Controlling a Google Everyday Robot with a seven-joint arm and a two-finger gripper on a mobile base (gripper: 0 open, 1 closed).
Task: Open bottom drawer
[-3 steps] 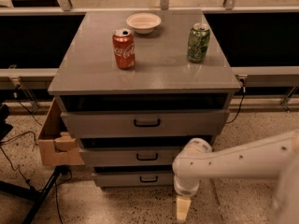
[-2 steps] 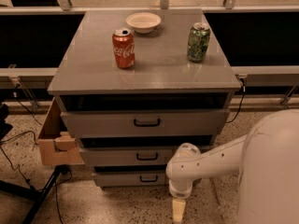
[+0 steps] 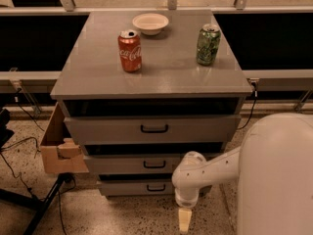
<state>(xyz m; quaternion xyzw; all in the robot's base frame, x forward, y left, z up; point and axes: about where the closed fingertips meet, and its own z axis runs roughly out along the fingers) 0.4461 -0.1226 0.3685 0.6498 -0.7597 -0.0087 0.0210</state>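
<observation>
The bottom drawer (image 3: 132, 187) is the lowest and narrowest of three grey fronts, with a small black bar handle (image 3: 156, 187). It looks shut or nearly shut; its inside is hidden. My gripper (image 3: 184, 220) hangs low near the floor, in front of and to the right of that handle, pointing down. It is apart from the drawer and holds nothing I can see. The white arm (image 3: 205, 173) covers the drawer's right end.
Above are the mid drawer (image 3: 132, 163) and the top drawer (image 3: 146, 129). On the cabinet top stand a red cola can (image 3: 129, 51), a green can (image 3: 208, 44) and a white bowl (image 3: 150, 23). A cardboard box (image 3: 57, 148) and a tripod leg (image 3: 46, 204) are at the left.
My arm has swung left, and the gripper has shifted left and slightly lower, closer to the bottom drawer's handle. The robot's white body now fills the lower right.
</observation>
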